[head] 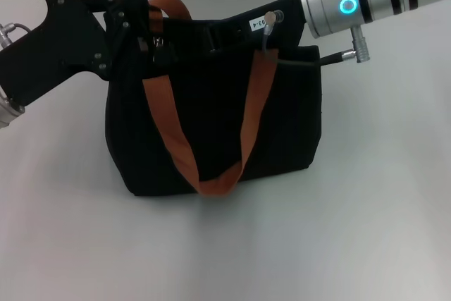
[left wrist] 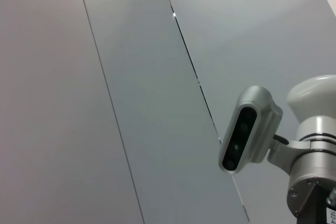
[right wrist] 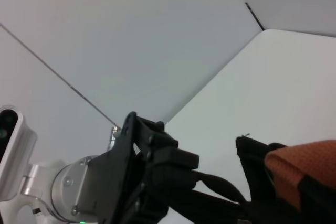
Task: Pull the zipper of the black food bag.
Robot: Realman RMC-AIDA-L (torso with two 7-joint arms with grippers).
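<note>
The black food bag [head: 211,125] stands upright in the middle of the white table, its orange-brown handles [head: 211,181] hanging down its front. My left gripper [head: 149,33] is at the bag's top left corner, by the root of a handle. A small grey piece [head: 156,47] shows at its tips; I cannot tell if it is the zipper. My right gripper [head: 236,29] reaches in from the upper right onto the bag's top edge, black against black. The right wrist view shows the left gripper [right wrist: 210,192] reaching to the bag's edge [right wrist: 252,156] and a handle [right wrist: 304,171].
The white table [head: 366,230] runs all round the bag. A grey cable [head: 310,61] hangs from the right wrist over the bag's top right corner. The left wrist view shows only wall panels and my right wrist with its camera [left wrist: 247,135].
</note>
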